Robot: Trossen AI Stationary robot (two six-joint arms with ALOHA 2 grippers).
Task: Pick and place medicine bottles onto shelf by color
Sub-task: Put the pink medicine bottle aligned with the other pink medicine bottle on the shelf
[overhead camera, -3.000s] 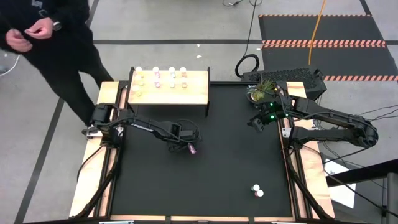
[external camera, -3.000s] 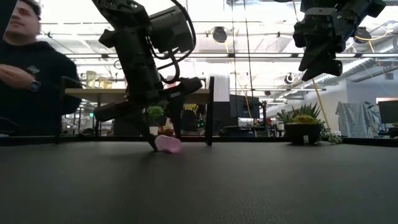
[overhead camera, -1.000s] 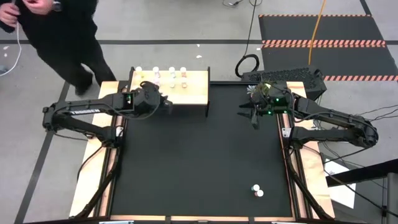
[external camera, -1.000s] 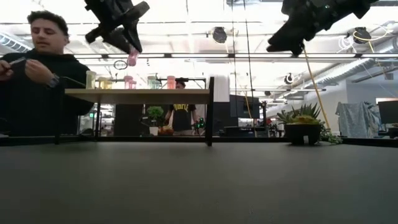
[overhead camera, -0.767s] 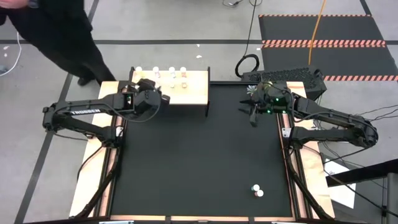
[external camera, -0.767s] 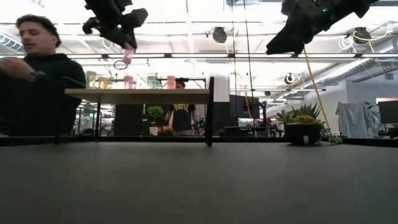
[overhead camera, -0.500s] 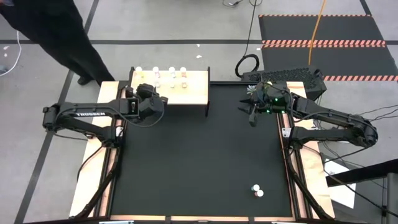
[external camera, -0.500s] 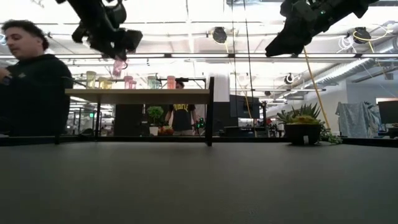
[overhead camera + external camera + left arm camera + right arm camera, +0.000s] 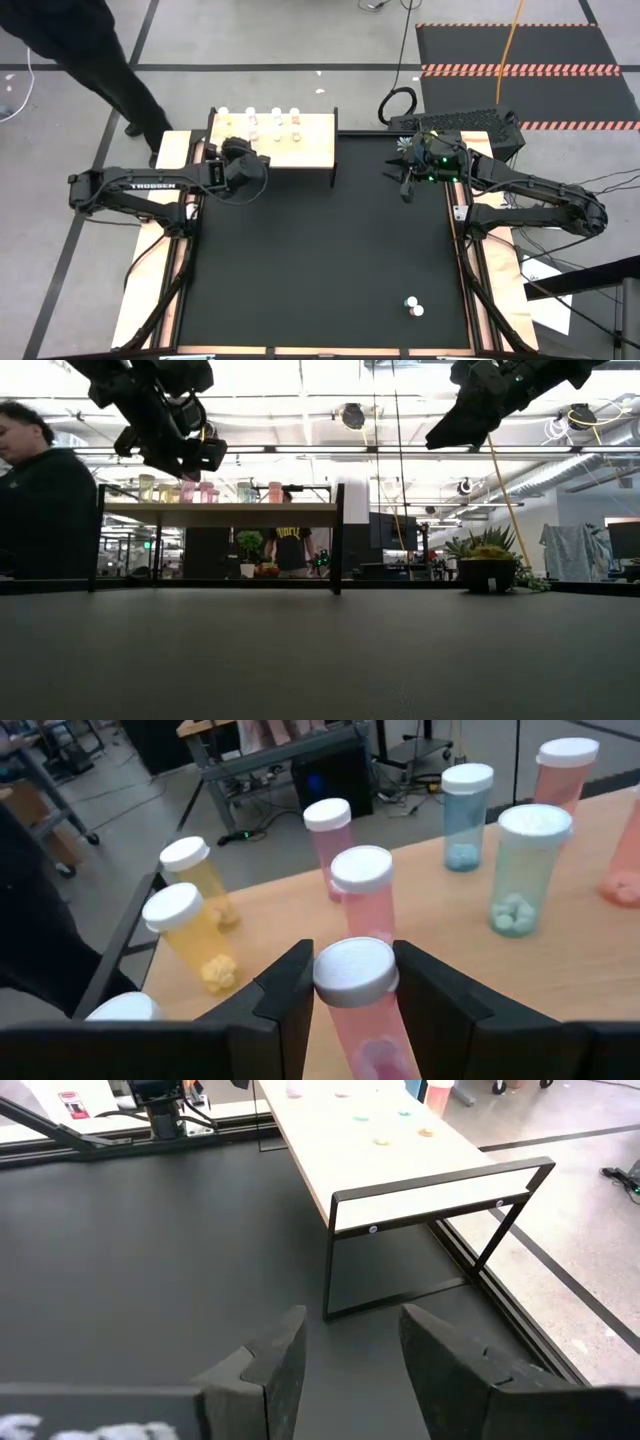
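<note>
Pink bottle (image 9: 362, 1000) in left tool (image 9: 350, 982) above shelf (image 9: 560, 945).

Robotics lab or industrial workshop. Grey concrete floor (image 9: 300, 40) marked with black tape lines; orange-and-white hazard-striped mat (image 9: 520, 70). Low view: open hall with exposed ceiling ducts (image 9: 600, 470) and strip lighting, workbenches behind. Black-topped table (image 9: 320, 260) carries two mounted arms. Loose cables (image 9: 398, 100) on floor. A person (image 9: 40, 510) stands nearby.
</note>
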